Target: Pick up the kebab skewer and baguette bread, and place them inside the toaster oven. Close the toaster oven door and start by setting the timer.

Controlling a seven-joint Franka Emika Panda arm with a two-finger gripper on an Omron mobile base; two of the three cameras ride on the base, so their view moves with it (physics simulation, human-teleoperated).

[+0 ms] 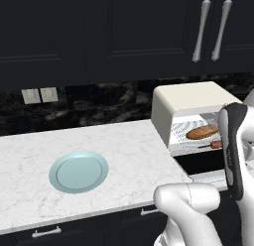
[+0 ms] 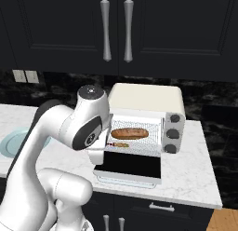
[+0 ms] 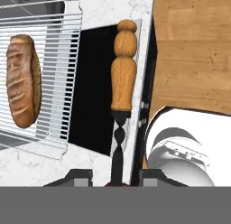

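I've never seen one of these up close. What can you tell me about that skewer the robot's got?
The kebab skewer has a turned, golden-brown wooden-looking handle above a thin, dark, twisted shaft. The shaft's lower end runs down between the dark fingers, which stand apart on either side of it. In the hand view it hangs over the open toaster oven door, beside the wire rack. From the right base view, the skewer's handle shows by the rack's front edge, in front of the baguette bread.

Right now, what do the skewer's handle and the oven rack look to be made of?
The kebab skewer has a turned handle that looks like varnished wood: warm brown, grained, glossy. Its twisted dark shaft looks like metal. The rack in the toaster oven looks like bright wire: thin pale parallel bars.
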